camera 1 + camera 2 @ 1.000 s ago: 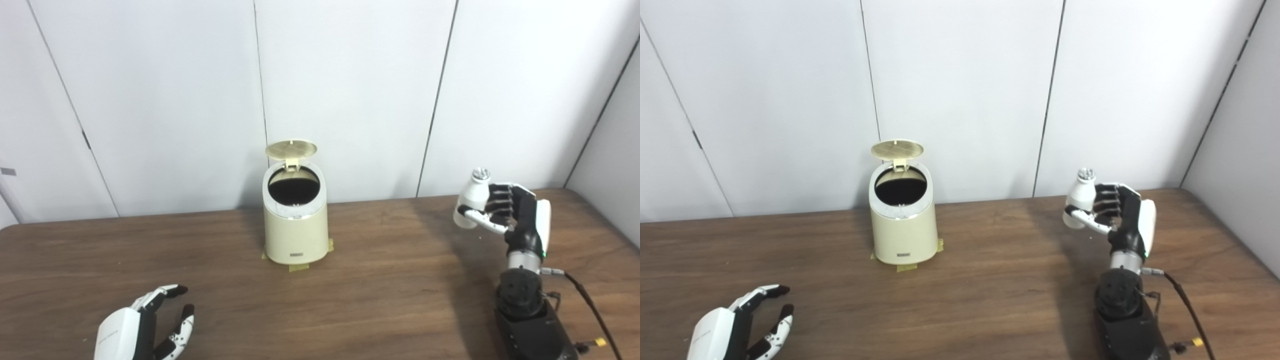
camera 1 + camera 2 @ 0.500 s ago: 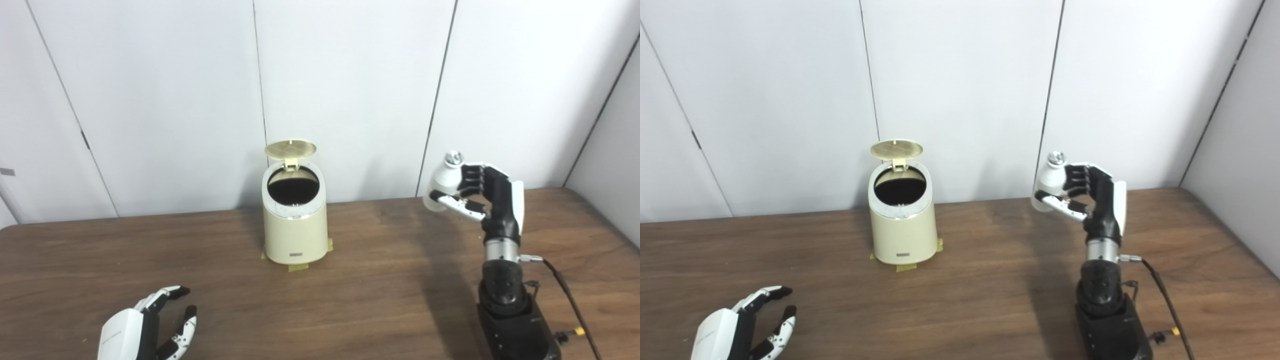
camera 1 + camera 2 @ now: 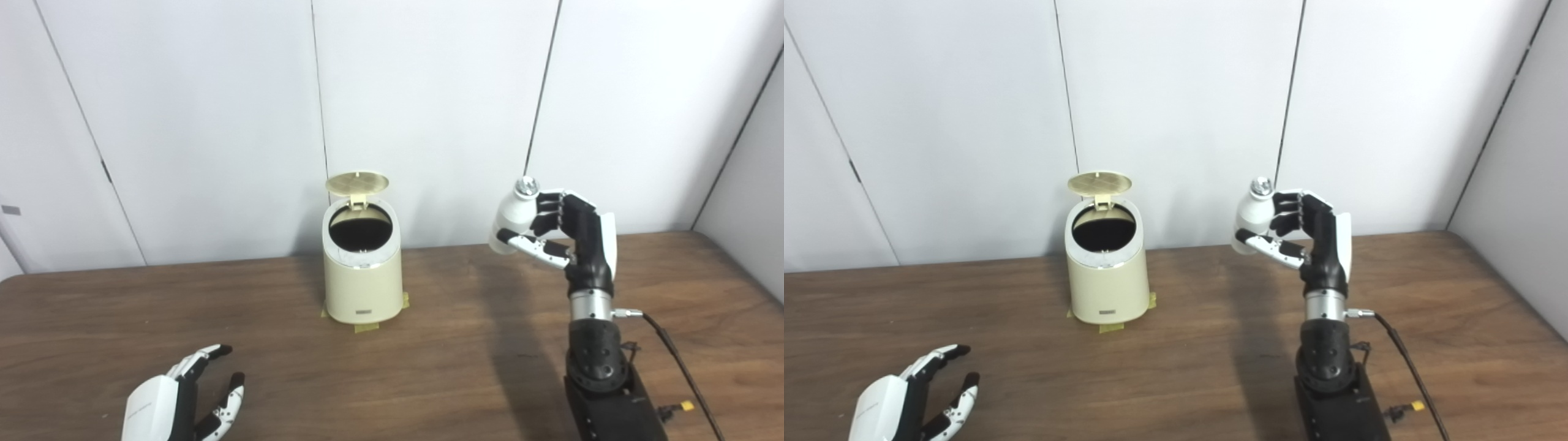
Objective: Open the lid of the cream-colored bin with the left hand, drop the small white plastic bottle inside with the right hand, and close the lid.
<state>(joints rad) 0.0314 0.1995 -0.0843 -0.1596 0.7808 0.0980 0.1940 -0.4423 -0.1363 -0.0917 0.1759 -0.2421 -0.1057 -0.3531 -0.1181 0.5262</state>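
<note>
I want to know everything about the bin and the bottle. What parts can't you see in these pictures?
- Bin inside: dark in both views, contents cannot be told.
- Bin's small front label: too small to read.
- White bottle: far side covered by the right hand.
- Left hand: wrist cut off by bottom edge.

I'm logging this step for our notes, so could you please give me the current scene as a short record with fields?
bin: cream-colored, upright on the table, tape at its base
lid: open, tipped back
bottle: small, white, upright, to the right of the bin and above its rim
right hand: shut on the bottle, raised
left hand: open, low near the table's front, holding nothing
</note>
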